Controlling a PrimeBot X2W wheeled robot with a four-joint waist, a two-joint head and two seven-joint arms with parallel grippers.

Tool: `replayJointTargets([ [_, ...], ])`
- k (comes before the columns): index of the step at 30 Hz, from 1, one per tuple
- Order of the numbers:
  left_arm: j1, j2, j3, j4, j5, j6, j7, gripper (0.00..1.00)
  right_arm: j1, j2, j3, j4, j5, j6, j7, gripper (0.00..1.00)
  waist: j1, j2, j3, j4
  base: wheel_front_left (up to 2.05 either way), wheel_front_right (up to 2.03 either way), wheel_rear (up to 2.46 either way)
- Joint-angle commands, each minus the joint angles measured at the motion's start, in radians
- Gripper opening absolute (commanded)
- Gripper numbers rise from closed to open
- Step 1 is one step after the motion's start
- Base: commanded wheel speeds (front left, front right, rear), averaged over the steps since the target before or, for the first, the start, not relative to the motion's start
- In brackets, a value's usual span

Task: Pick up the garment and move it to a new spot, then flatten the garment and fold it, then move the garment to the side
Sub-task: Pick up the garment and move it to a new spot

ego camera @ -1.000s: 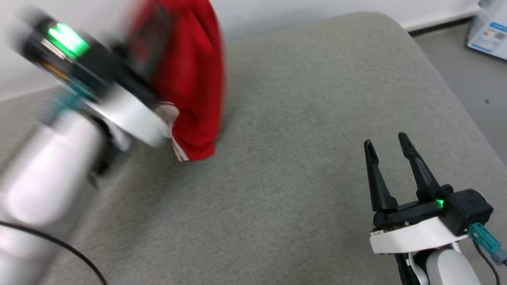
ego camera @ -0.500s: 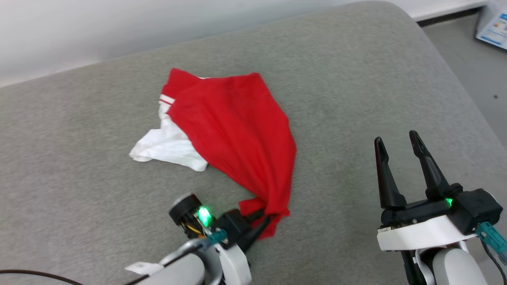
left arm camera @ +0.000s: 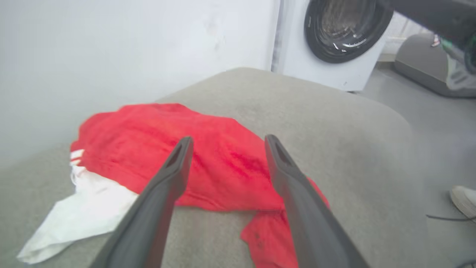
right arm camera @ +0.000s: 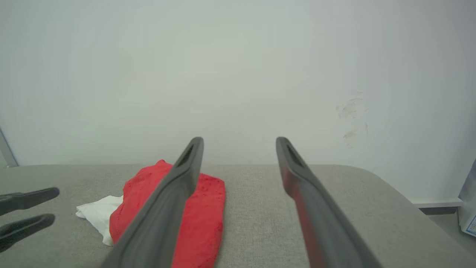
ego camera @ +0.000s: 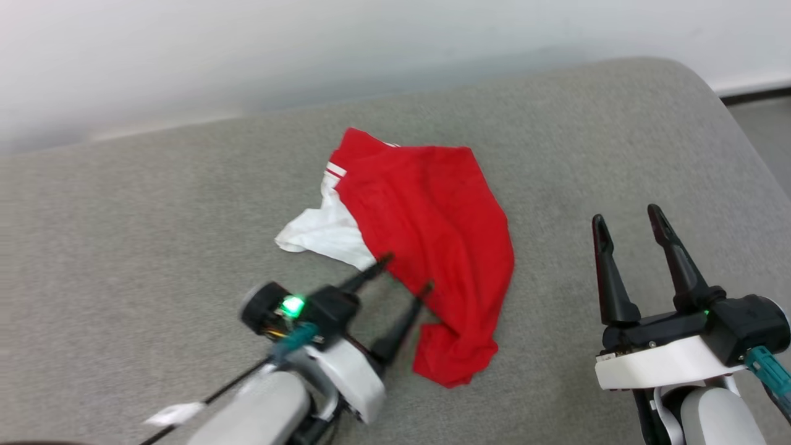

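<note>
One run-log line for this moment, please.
red jersey: crumpled on grey cushion, not held | left gripper: open, tips over its edge | right gripper: open, clear | next: flatten

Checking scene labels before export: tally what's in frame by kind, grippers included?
Garments: 1, the red and white jersey, crumpled.
Grippers: 2, the left gripper and the right gripper, both open, holding nothing.
Padded surfaces: 1, the grey padded surface under the jersey.
Washing machines: 1, the washing machine in the left wrist view.
Total: 5
</note>
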State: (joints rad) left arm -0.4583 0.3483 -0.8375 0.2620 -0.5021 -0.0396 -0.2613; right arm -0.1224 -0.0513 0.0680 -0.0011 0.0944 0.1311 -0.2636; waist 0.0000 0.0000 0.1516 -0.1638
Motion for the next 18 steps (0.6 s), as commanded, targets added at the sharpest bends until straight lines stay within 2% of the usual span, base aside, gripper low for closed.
replayJointTargets([
  [1, 0.025, 0.014, 0.034, -0.025, 0.003, 0.015, -0.004, 1.0, 0.0, 0.002, -0.005, -0.005, -0.002, 0.0, -0.002, 1.0, 0.0, 0.0, -0.029, 0.028, 0.0, 0.0, 0.0],
  [4, 0.078, 0.029, 0.149, -0.103, 0.006, 0.055, -0.004, 1.0, 0.009, 0.002, -0.003, -0.012, -0.004, 0.0, -0.002, 1.0, 0.0, 0.0, -0.049, 0.045, 0.0, 0.0, 0.0],
  [8, 0.179, 0.036, 0.348, -0.19, -0.006, 0.106, -0.004, 1.0, 0.024, 0.002, 0.003, -0.022, -0.006, -0.001, -0.002, 1.0, 0.0, 0.0, -0.065, 0.061, 0.0, 0.0, 0.0],
  [11, 0.266, 0.023, 0.492, -0.241, 0.002, 0.127, -0.004, 1.0, 0.03, 0.002, 0.007, -0.034, -0.006, -0.001, -0.002, 1.0, 0.0, 0.0, -0.071, 0.071, 0.0, 0.0, 0.0],
  [14, 0.352, 0.004, 0.609, -0.275, 0.022, 0.125, -0.004, 1.0, 0.038, 0.002, 0.016, -0.049, 0.001, 0.0, -0.002, 1.0, 0.0, 0.0, -0.074, 0.075, 0.0, 0.0, 0.0],
  [18, 0.467, -0.046, 0.683, -0.281, 0.057, 0.091, -0.004, 1.0, 0.047, 0.002, 0.016, -0.071, 0.008, -0.001, -0.002, 1.0, 0.0, 0.0, -0.084, 0.077, 0.0, 0.0, 0.0],
])
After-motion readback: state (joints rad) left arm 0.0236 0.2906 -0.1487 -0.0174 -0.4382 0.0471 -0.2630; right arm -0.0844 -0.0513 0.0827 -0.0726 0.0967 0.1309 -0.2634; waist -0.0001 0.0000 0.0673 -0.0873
